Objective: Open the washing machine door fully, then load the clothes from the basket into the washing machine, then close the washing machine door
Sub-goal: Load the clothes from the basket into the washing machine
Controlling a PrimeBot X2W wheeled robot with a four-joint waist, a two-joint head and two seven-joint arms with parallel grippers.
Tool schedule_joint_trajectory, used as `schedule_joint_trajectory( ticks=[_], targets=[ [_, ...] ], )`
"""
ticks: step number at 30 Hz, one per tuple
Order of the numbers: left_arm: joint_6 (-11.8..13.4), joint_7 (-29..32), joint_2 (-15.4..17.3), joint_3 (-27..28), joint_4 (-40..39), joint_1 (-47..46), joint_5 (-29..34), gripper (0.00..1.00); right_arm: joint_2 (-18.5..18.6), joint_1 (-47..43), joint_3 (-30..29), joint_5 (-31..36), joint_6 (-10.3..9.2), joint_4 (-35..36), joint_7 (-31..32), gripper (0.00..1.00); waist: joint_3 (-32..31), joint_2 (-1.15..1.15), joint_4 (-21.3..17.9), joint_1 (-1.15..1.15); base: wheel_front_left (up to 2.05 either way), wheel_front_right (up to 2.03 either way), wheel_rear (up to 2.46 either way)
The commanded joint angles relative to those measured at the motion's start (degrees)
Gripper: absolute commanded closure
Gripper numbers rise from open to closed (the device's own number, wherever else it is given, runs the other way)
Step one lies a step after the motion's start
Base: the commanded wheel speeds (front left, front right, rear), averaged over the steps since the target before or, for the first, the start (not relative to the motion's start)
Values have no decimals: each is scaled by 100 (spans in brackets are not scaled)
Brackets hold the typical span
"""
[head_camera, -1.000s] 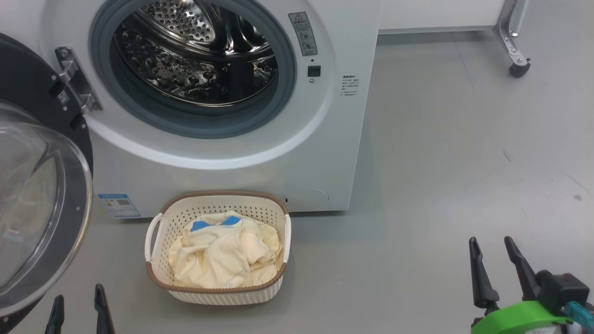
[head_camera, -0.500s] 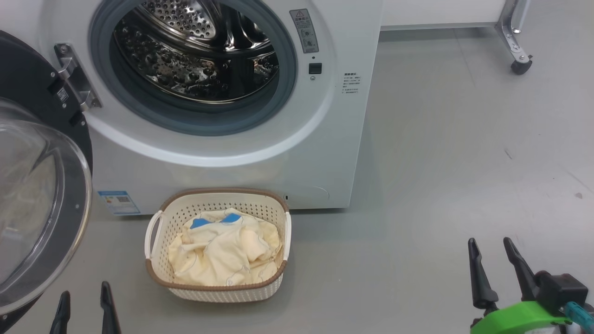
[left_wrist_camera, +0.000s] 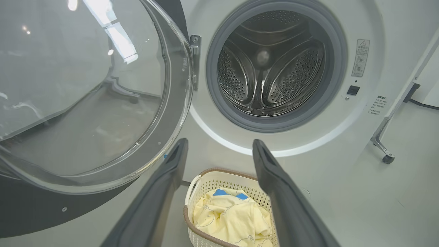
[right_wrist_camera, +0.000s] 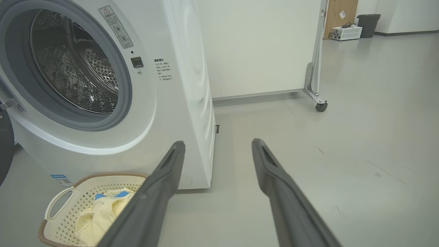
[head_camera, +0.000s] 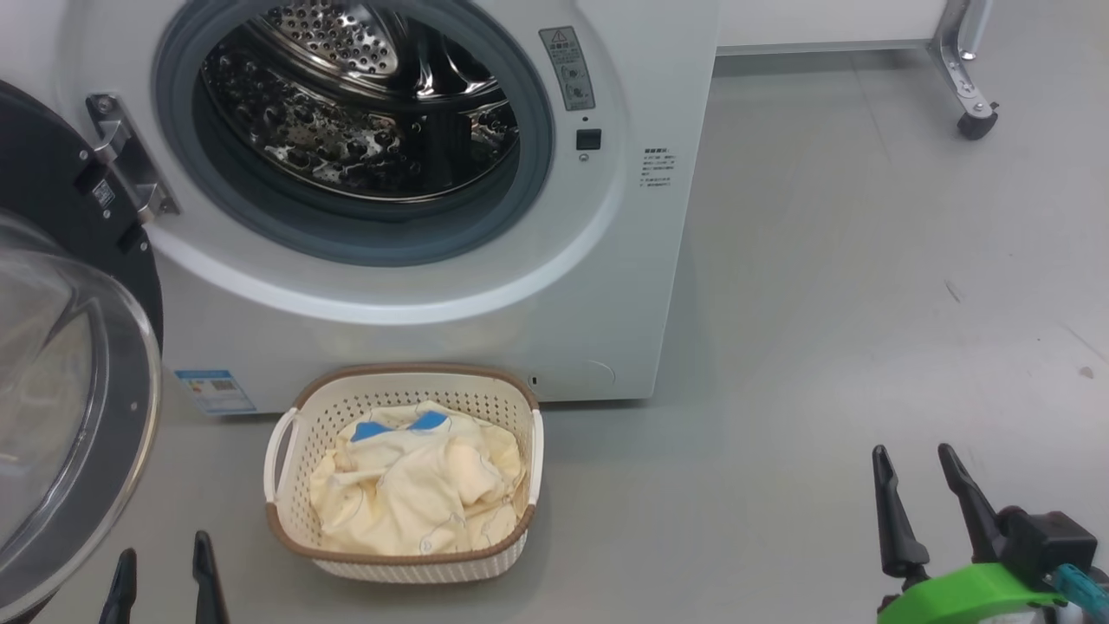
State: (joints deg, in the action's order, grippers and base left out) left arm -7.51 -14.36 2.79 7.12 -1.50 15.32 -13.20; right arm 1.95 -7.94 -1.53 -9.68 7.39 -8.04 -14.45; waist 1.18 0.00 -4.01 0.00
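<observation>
Since the washing machine door (head_camera: 69, 390) stands swung well out to the left of the opening, the first step is judged complete or nearly so; whether the hinge is at its full stop cannot be told. Loading has not begun: the metal drum (head_camera: 346, 130) of the washing machine (head_camera: 606, 260) holds no fabric. Two steps remain: transfer of the clothes (head_camera: 416, 494), then closing the door.

The clothes lie in the basket (head_camera: 416, 568), which stands on the floor (head_camera: 823, 303) just in front of the machine's lower panel, below the opening. They form one crumpled pale yellow heap with two blue patches on the machine side and thin blue line drawings, and they sit below the brown rim.

The left gripper (head_camera: 165, 555) is spread wide and empty, near the basket's left side and beside the door's lower edge. The right gripper (head_camera: 913, 452) is likewise spread and empty, over bare floor, well apart from the basket.
</observation>
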Motion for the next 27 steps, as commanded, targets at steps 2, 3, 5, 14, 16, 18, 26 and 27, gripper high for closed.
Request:
schedule_joint_trajectory(
  ticks=[2,3,5,14,16,18,26,27],
  targets=[
    [2,-63,44,186,-203,-193,10,0,93,218,131,-44,10,176,-55,0,29,0,-5,0,142,-142,0],
    [2,-63,43,266,-216,-211,81,0,93,222,130,-46,10,180,-55,0,43,0,-3,0,130,-130,0],
    [2,-63,37,311,-214,-234,155,0,93,230,133,-53,10,182,-55,0,58,0,-4,0,111,-108,-3],
    [2,-63,23,223,-180,-226,119,0,93,253,123,-76,10,185,-55,0,93,0,-5,0,45,-45,0],
    [2,-63,21,203,-179,-229,99,0,93,261,123,-72,10,186,-55,0,100,0,-5,0,0,0,0],
    [2,-63,19,187,-189,-230,80,0,93,274,135,-71,10,185,-55,0,112,0,-10,0,0,0,0],
    [2,-63,16,109,-267,-263,125,0,93,385,277,-169,10,177,-55,0,306,0,-86,0,0,0,0],
    [2,-63,16,76,-259,-283,121,0,93,408,290,-191,10,177,-55,0,355,0,-105,0,0,0,0]
  ],
)
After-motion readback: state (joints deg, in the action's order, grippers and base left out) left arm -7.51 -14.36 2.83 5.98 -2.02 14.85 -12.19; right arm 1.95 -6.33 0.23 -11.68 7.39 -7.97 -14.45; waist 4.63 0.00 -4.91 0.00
